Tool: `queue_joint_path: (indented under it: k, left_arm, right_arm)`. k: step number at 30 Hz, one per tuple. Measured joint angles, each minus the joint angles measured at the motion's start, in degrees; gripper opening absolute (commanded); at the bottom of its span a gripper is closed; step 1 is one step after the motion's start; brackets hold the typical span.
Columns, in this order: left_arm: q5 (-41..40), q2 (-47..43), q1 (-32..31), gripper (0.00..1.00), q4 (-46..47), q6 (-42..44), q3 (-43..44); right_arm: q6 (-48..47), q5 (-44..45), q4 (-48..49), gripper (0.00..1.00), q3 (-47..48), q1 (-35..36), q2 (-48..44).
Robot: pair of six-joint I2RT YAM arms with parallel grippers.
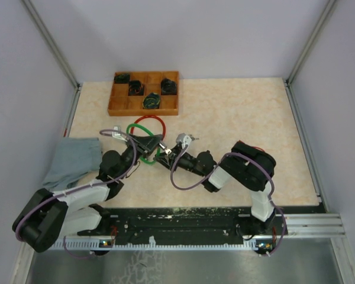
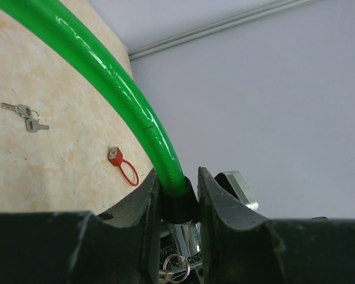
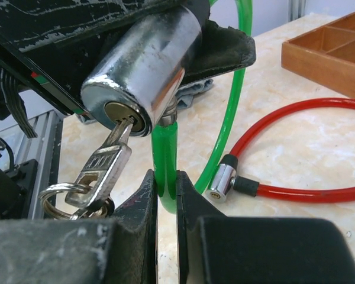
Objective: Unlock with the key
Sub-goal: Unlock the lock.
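Note:
A green cable lock (image 1: 132,127) is held up above the table. My left gripper (image 1: 149,144) is shut on its black collar (image 2: 178,204), just above the chrome lock cylinder (image 3: 142,71). A silver key (image 3: 109,160) sits in the cylinder's keyhole, with its ring (image 3: 65,198) and another key hanging from it. My right gripper (image 3: 166,177) is shut on the green cable (image 3: 165,154) just below the cylinder, beside the key. In the top view the right gripper (image 1: 165,157) meets the left one.
A red cable lock (image 3: 284,154) with a chrome end (image 3: 220,182) lies behind the green one. Spare keys (image 1: 184,141) and a small red loop (image 2: 123,165) lie on the table. A wooden tray (image 1: 143,111) stands at the back, a blue cloth (image 1: 74,160) at the left.

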Motion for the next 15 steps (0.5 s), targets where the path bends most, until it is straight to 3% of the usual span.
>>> queue_joint_path:
  k: [8, 15]
  left_arm:
    - [-3.61, -2.64, -0.35, 0.0, -0.61, 0.17, -2.27]
    - [-6.56, -2.6, -0.31, 0.0, 1.05, -4.52, -3.85]
  right_arm:
    - [1.05, 0.35, 0.02, 0.0, 0.02, 0.42, 1.01]
    - [1.05, 2.29, -0.04, 0.0, 1.55, 2.54, 2.14]
